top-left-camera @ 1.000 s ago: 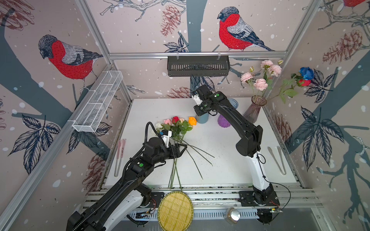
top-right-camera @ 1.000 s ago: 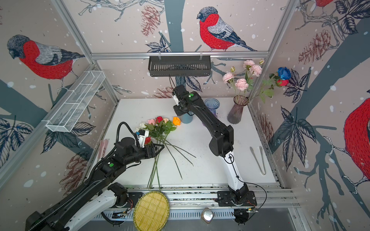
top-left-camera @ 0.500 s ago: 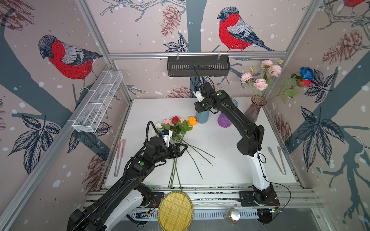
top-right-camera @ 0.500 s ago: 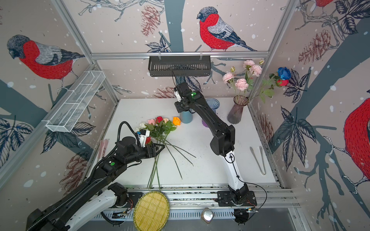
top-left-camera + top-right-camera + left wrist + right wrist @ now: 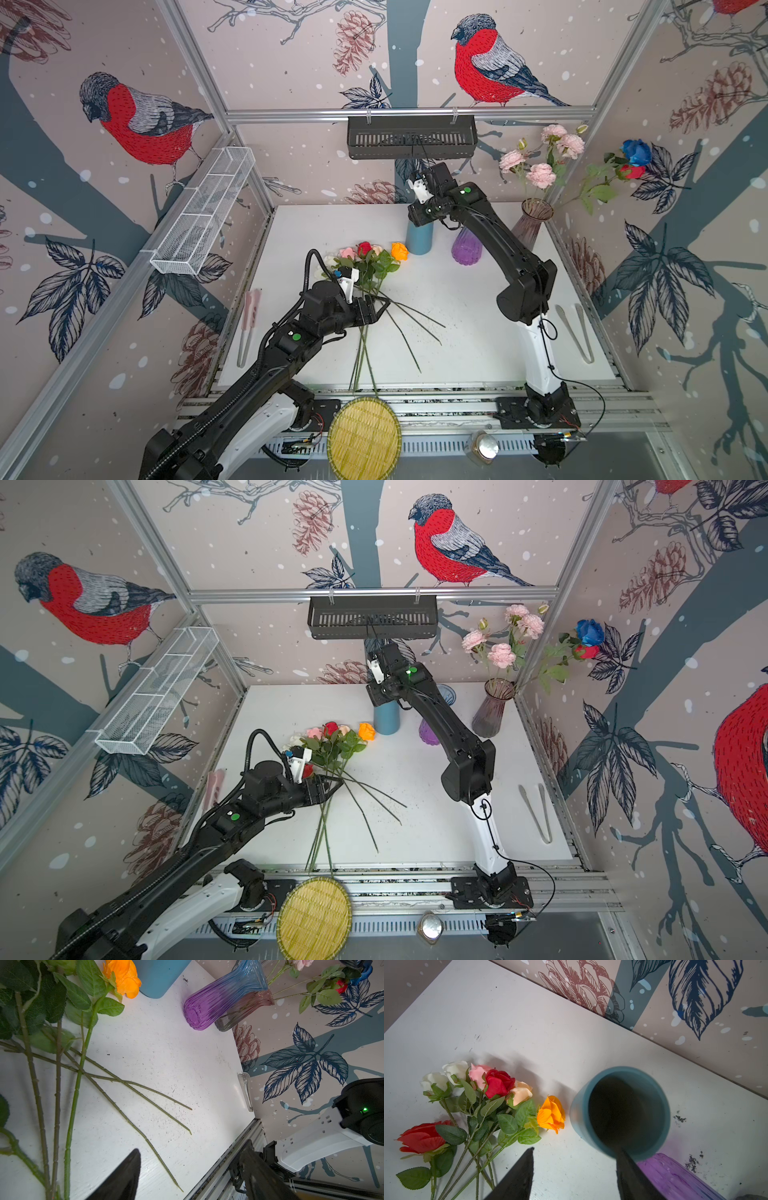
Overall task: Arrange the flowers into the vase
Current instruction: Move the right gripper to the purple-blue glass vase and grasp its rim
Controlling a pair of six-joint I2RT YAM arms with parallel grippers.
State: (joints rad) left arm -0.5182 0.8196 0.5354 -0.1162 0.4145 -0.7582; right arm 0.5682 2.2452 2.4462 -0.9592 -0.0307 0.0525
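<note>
Flowers (image 5: 365, 266) lie in a loose bunch on the white table (image 5: 457, 353), shown in both top views. Their blooms point toward the back wall and their long thin stems fan toward the front edge. The left gripper (image 5: 377, 309) hangs over the spot where the stems cross, fingers spread and empty, so it is by far the nearer one. The right gripper (image 5: 419, 218) sits beyond the blooms, above a blue cup (image 5: 419, 245); its fingers are hidden under its own wrist. The vase (image 5: 534, 220), already holding pink, red and blue blooms, stands in the far corner on the right arm's side, well apart from the bunch, with a purple vase (image 5: 466, 249) between it and the cup. In the left wrist view, the two dark fingers stand wide apart with the end of a stem on the table between them. Some stems run alongside one finger and others slant across ahead of the tips, several cut off at the frame edge. Neither finger touches a stem. In the right wrist view, that gripper is spread and empty, with the blurred cup just ahead and the blooms off beside one finger.
</note>
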